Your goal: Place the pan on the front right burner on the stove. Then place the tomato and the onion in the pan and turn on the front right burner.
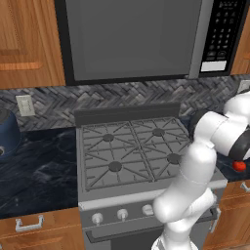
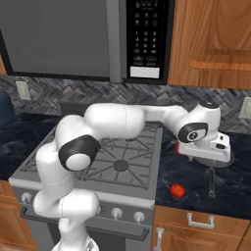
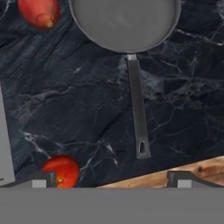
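Observation:
The dark grey pan (image 3: pixel 124 19) lies on the black marble counter right of the stove (image 1: pixel 97 168), its thin handle (image 3: pixel 139 116) pointing toward the counter's front edge. My gripper (image 3: pixel 111 181) hangs open above the handle's end, fingertips (image 3: pixel 41 180) wide apart and holding nothing. The red tomato (image 3: pixel 61 170) sits near the front edge beside one fingertip, also seen as tomato (image 2: pixel 177 190) and tomato (image 1: pixel 239 166). The reddish onion (image 3: pixel 39 13) rests beside the pan's rim. The front right burner (image 1: pixel 174 158) is bare. In the right base view my hand covers most of the pan (image 2: pixel 229 159).
Silver knobs (image 1: pixel 122 214) line the stove's front. A microwave (image 1: pixel 132 39) hangs over the stove. A dark blue pot (image 1: pixel 7 132) stands on the left counter. The wooden cabinet front (image 3: pixel 192 173) runs just past the counter edge.

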Controlling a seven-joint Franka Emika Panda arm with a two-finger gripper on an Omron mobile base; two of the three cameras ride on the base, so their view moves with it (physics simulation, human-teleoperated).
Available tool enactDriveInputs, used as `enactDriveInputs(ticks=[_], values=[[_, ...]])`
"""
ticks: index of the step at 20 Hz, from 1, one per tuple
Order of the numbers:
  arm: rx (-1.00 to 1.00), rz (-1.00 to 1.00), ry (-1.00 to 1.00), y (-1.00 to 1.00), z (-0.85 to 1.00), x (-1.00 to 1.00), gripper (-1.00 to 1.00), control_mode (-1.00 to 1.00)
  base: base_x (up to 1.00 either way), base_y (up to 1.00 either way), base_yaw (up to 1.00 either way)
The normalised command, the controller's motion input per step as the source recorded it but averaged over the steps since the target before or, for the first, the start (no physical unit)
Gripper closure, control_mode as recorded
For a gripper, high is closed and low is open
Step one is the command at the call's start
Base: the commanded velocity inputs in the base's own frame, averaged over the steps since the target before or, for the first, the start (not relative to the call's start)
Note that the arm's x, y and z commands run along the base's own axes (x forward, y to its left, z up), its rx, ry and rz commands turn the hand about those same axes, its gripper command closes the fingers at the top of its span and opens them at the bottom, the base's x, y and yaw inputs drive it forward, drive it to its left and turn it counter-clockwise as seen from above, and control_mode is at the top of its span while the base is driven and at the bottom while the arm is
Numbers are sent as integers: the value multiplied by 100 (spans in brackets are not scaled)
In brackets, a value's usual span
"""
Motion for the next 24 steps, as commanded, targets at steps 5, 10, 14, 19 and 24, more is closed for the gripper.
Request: enactDriveInputs(ticks=[5,10,14,19,24], values=[[0,0,0,-21,-21,0,-100,-100,0,0,0],[0,0,0,-24,-24,1,-100,-100,0,0,0],[0,0,0,-24,-18,4,-100,-100,0,0,0],[0,0,0,-15,-12,16,-100,-100,0,0,0],[0,0,0,-9,-15,22,-100,-100,0,0,0]])
